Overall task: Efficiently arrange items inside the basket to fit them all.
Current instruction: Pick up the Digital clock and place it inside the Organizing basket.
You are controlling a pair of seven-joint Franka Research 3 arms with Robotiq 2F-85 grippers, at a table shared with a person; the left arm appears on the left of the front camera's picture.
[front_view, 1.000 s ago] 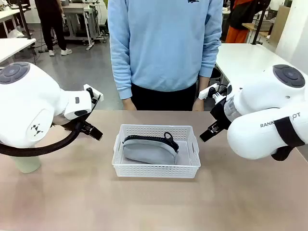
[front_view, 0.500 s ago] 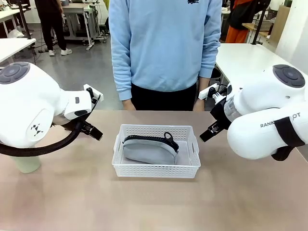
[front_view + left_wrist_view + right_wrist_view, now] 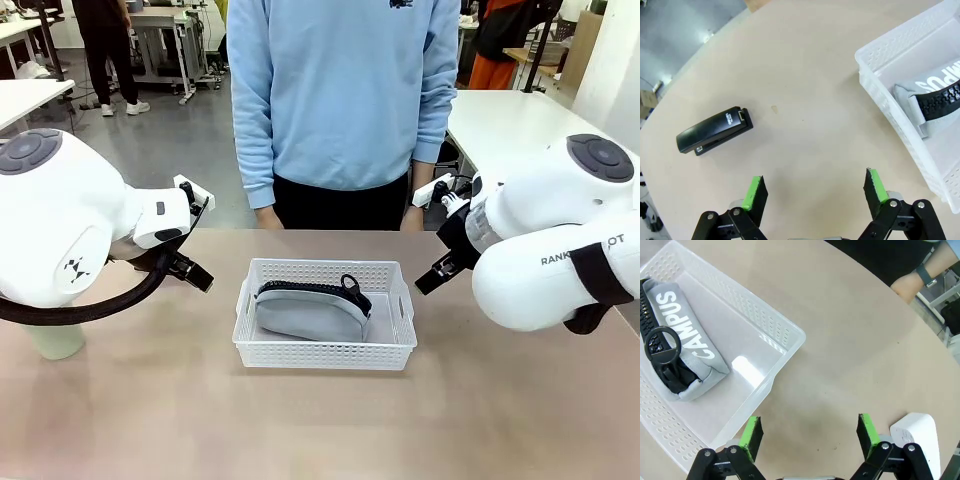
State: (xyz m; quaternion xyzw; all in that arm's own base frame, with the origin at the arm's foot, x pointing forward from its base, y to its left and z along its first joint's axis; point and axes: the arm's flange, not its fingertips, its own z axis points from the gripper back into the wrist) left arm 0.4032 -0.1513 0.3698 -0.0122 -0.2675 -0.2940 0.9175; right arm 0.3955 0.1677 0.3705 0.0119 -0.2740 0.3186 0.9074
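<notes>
The white basket (image 3: 325,357) stands at the table's middle with the grey zip pouch (image 3: 308,314) lying inside it, black strap on top. My left gripper (image 3: 193,273) hovers open left of the basket; my right gripper (image 3: 432,278) hovers open to its right. In the left wrist view the open gripper (image 3: 815,186) hangs over bare table, with the black stapler (image 3: 714,131) ahead to the left and the basket's corner (image 3: 880,95) with the pouch (image 3: 935,95) to the right. The right wrist view has the open gripper (image 3: 810,430), the basket (image 3: 747,295), the pouch (image 3: 690,352) and the white power strip (image 3: 920,440). A pale green cup (image 3: 55,342) peeks out under my left arm.
A person in a light blue sweatshirt (image 3: 340,100) stands at the far edge, hands down by the table; one hand (image 3: 907,282) is in the right wrist view. Other tables and people are farther back.
</notes>
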